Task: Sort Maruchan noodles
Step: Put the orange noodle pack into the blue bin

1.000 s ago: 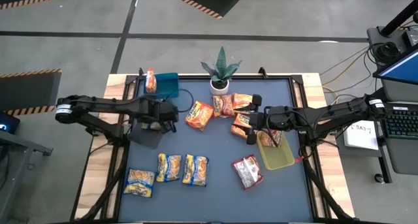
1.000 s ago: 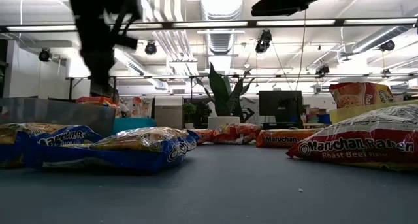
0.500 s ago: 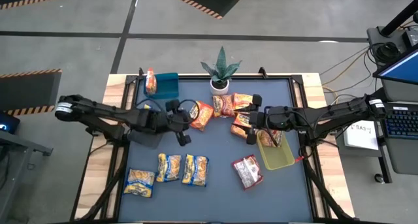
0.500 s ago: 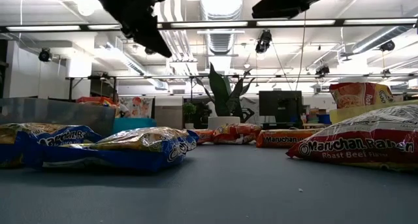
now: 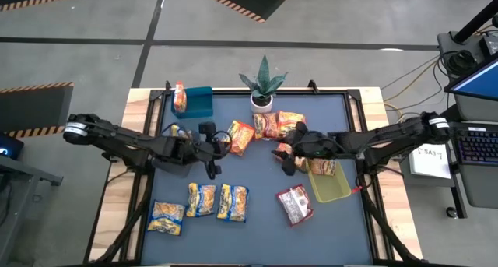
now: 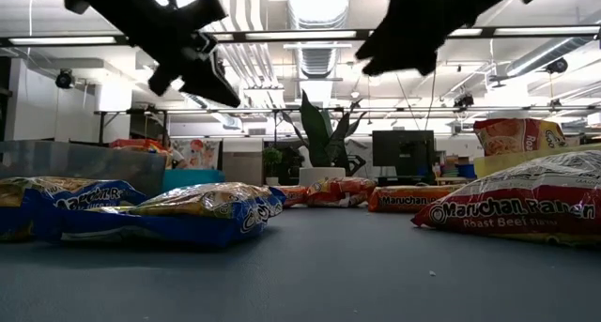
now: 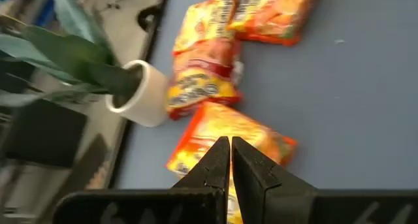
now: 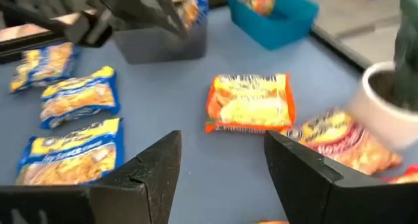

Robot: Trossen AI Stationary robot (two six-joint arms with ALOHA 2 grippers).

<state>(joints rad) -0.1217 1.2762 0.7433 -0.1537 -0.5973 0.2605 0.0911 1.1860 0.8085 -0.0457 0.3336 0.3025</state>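
Several orange Maruchan packets lie flat by the plant; the nearest one (image 5: 240, 137) (image 7: 228, 142) (image 8: 251, 103) lies between my two grippers. Three yellow-and-blue packets (image 5: 201, 198) (image 8: 78, 96) and a red-and-white one (image 5: 294, 205) lie toward the near edge. My left gripper (image 5: 218, 148) (image 7: 230, 160) hangs shut and empty above the table, just left of that orange packet. My right gripper (image 5: 282, 158) (image 8: 222, 149) hangs open and empty to its right, slanting down toward it.
A grey bin (image 5: 174, 156) (image 8: 163, 44) stands under the left arm. A blue bin (image 5: 199, 101) at the far left holds an orange packet. A yellow-green bin (image 5: 330, 185) on the right holds another. A potted plant (image 5: 263, 92) stands at the far edge.
My left gripper has left its place above the grey bin and gone toward the table's right, tipping up from pointing down to slanting forward at the orange packet; it stays shut. My right gripper has sunk a little and rolled about its own line.
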